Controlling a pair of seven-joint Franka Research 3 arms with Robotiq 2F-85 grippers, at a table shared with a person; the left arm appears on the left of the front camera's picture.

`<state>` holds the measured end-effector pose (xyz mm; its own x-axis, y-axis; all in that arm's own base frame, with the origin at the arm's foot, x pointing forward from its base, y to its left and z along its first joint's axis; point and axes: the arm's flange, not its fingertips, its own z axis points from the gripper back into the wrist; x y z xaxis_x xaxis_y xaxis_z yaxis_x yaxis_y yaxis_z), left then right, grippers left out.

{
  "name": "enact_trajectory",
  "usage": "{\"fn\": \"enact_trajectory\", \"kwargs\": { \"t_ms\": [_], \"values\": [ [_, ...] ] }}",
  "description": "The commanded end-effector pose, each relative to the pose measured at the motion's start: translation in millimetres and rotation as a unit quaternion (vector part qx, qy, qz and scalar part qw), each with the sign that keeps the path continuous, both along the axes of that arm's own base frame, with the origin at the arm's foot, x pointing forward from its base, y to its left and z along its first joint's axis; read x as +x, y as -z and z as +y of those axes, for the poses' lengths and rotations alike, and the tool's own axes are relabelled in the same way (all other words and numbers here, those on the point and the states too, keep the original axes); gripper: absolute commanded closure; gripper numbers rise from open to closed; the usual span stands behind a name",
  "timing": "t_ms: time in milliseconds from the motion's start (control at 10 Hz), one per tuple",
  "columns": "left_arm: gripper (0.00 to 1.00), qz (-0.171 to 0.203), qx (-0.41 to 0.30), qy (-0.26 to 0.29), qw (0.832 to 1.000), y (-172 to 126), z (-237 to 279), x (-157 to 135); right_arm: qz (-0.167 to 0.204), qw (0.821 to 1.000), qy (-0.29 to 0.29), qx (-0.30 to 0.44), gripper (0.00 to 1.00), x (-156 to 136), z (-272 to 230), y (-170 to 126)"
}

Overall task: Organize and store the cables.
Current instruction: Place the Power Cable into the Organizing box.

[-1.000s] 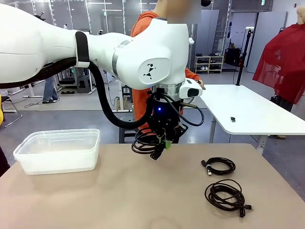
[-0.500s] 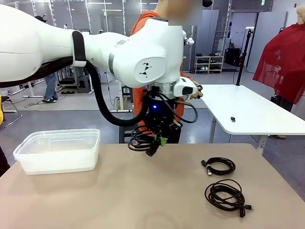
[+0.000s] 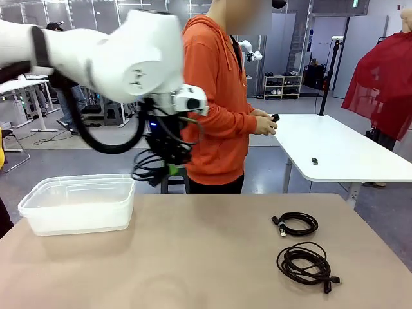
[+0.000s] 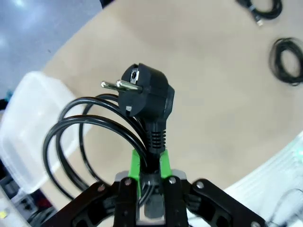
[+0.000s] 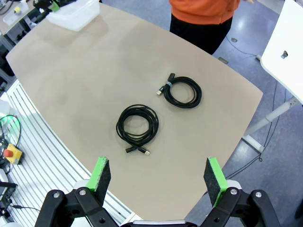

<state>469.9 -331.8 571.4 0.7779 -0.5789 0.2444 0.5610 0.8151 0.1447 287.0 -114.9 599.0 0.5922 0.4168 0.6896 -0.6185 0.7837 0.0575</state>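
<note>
The left claw (image 3: 171, 169), clamped on a coiled power cord (image 4: 147, 97) in the air near the clear tub (image 3: 76, 217), looks mid-delivery: next, centre it over the tub and let go, while the open right claw (image 5: 157, 170) hovers above two cords (image 5: 121, 126) (image 5: 197, 94) on the desk (image 5: 71, 71).

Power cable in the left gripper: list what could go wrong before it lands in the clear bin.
1. The left gripper pinches the power cable only just below its plug; it might slip or swing.
2. Its loose loops hang beside the gripper and could catch the rim of the clear bin or drape outside it.
3. The person stands close behind the left arm; a wide swing may brush them.
</note>
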Motion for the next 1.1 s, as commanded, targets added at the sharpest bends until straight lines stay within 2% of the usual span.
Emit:
{"fn": "enact_trajectory", "kwargs": {
  "t_ms": [0,200,300,500,700,1000],
  "values": [
    [0.81,-0.007,-0.020,0.034,0.999,7,70,-22,-0.002,1.000,-0.002,0.001,0.00,0,1,1],
    [0.81,-0.004,0.014,0.083,0.996,10,122,-23,-0.002,1.000,-0.002,0.001,0.00,0,1,1],
    [0.81,-0.003,0.007,0.070,0.998,6,143,-16,-0.002,1.000,-0.002,0.001,0.00,0,1,1],
    [0.81,-0.007,0.017,0.004,1.000,1,187,4,-0.002,1.000,-0.002,0.001,0.00,0,1,1],
    [0.81,-0.004,-0.002,-0.045,0.999,3,228,20,-0.002,1.000,-0.002,0.001,0.00,0,1,1],
    [0.81,0.008,-0.021,-0.155,0.988,8,280,61,-0.002,1.000,-0.002,0.001,0.00,0,1,1]
  ]
}}
